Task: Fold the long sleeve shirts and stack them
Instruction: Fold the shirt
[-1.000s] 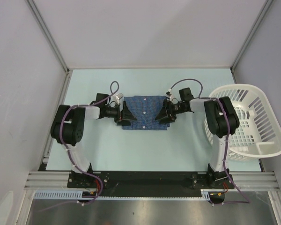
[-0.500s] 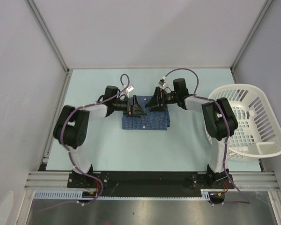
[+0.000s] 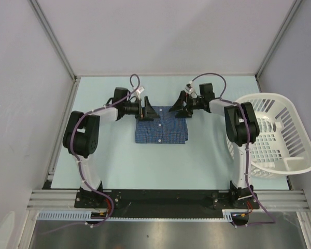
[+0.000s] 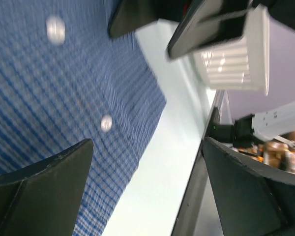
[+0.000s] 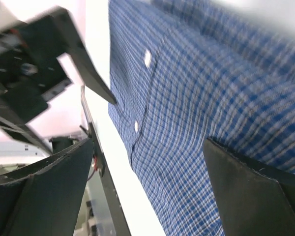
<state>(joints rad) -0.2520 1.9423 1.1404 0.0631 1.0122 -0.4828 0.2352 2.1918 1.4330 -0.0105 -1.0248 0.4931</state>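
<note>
Cam layout: one fixed overhead, two wrist cams facing each other.
Top external sits high behind the arm bases, looking down and far enough off to take in the whole table [image 3: 160, 166]. Left wrist cam sits close over the shirt [image 3: 161, 126], tilted, looking across it toward the right gripper [image 3: 176, 109] and the basket [image 4: 236, 59]. Right wrist cam is just as close, looking back at the left gripper [image 3: 149, 110]. All three views share the shirt; both wrist views are partly blurred.
</note>
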